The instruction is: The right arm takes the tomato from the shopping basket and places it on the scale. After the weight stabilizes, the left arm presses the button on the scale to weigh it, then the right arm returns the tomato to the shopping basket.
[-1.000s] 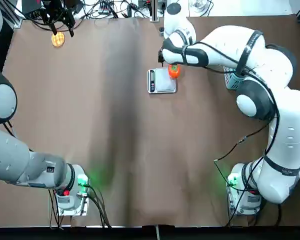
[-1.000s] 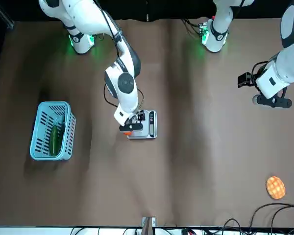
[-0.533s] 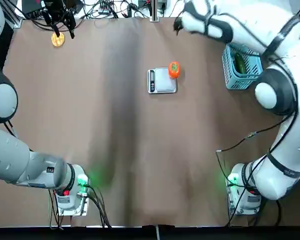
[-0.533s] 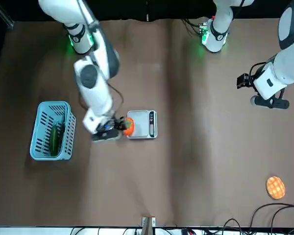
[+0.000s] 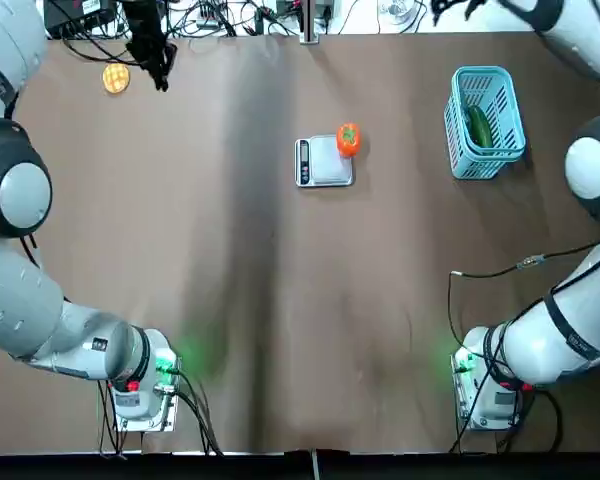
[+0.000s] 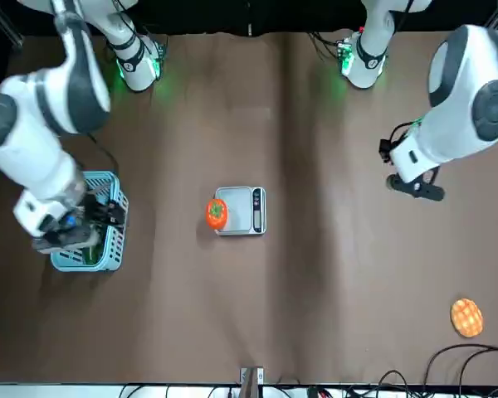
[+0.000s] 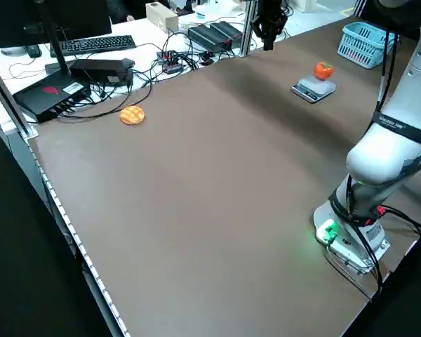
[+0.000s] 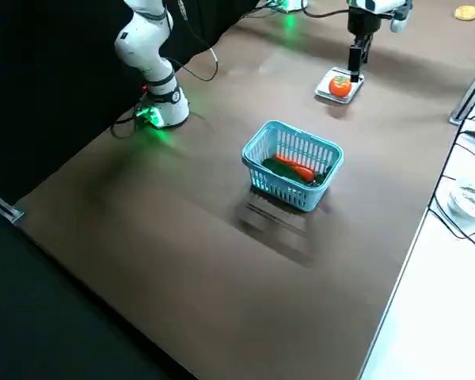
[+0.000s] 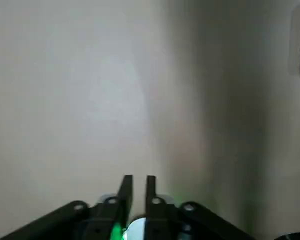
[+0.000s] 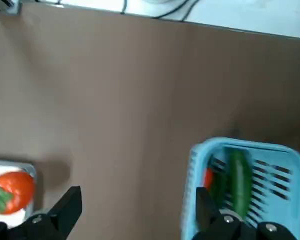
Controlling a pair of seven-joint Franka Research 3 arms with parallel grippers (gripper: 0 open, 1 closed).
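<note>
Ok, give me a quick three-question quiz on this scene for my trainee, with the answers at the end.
1. True or false: the tomato rests on the scale.
2. What lies in the shopping basket? A) a long green vegetable B) a waffle disc C) the scale
3. Which gripper has its fingers spread open?

Key: 1 true. 2 A. 3 the right gripper, which is over by the basket; the left gripper is closing, above bare table on the left side.
</note>
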